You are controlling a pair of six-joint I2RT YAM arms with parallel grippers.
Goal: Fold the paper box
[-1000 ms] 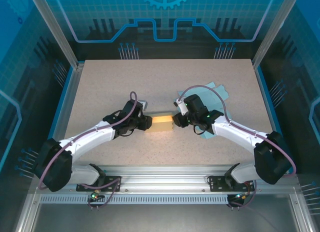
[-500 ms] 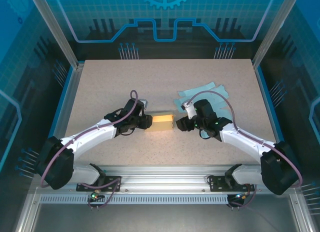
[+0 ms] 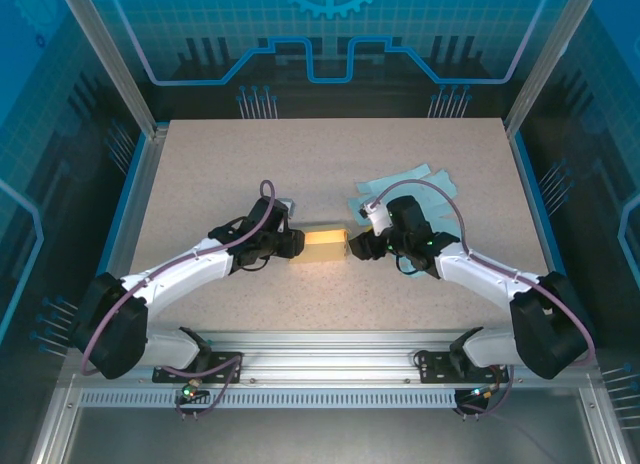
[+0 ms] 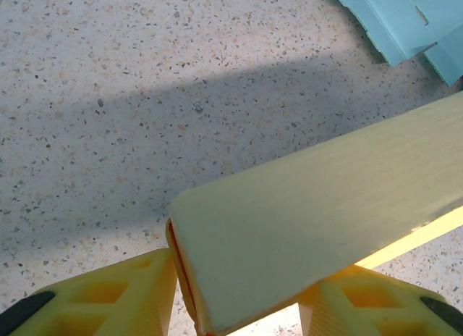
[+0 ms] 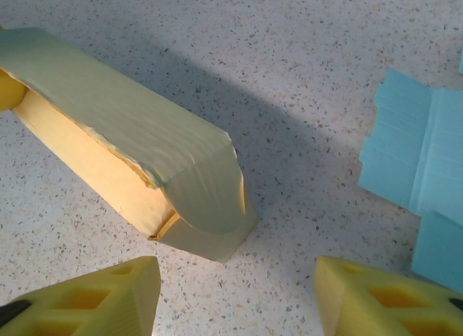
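Left hand (image 3: 289, 246) pinches the yellow box (image 3: 323, 246); right hand (image 3: 358, 247) gapes empty beside it, blue sheets (image 3: 410, 181) nearby.

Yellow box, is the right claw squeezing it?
No, the right claw is open, and the end of the yellow box lies just ahead of it, untouched.

The right gripper (image 5: 235, 282) has let go of the yellow box (image 5: 123, 126) (jaws now apart)

Pale yellow folded paper box (image 3: 324, 246) on speckled beige tabletop (image 3: 330, 164); light blue flat paper sheet (image 3: 425, 172) at two o'clock; bright yellow plastic fingers (image 5: 94, 300).
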